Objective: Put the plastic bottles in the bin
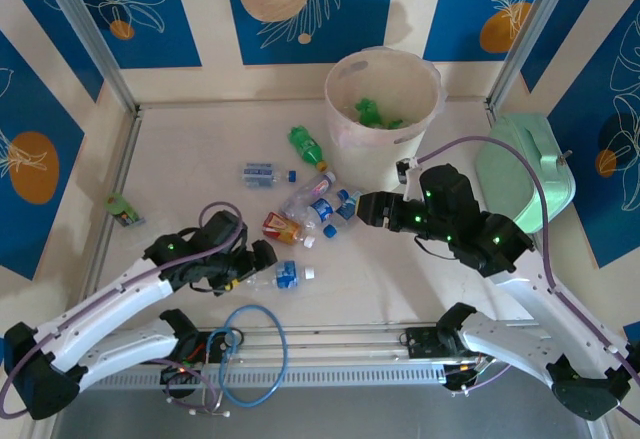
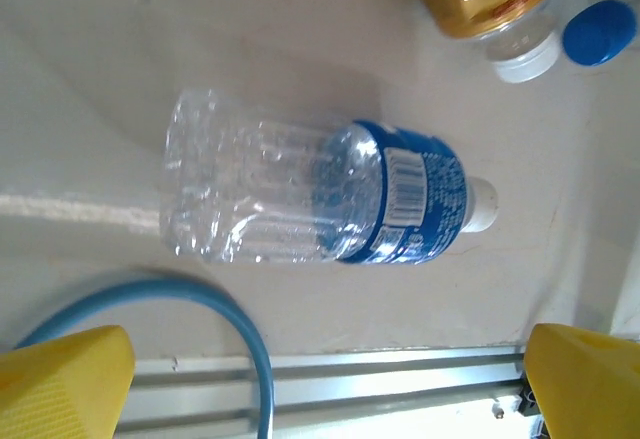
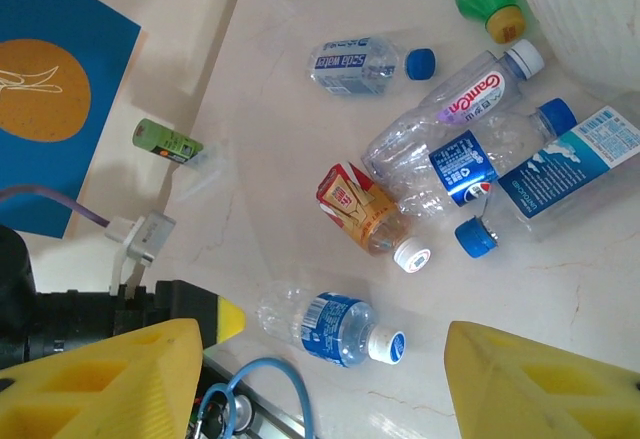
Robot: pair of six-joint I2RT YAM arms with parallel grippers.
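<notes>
Green bottles (image 1: 368, 111) lie inside the pale bin (image 1: 372, 161); other bottles (image 1: 320, 205) lie outside.

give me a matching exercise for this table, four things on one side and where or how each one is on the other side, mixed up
1 bin
2 orange-labelled bottle
3 mint-green case
4 lone blue-labelled bottle

A at the table's right side
B lying nearest the front rail
C green things inside
D in the middle cluster, white cap

Pairs: 1-C, 2-D, 3-A, 4-B
</notes>
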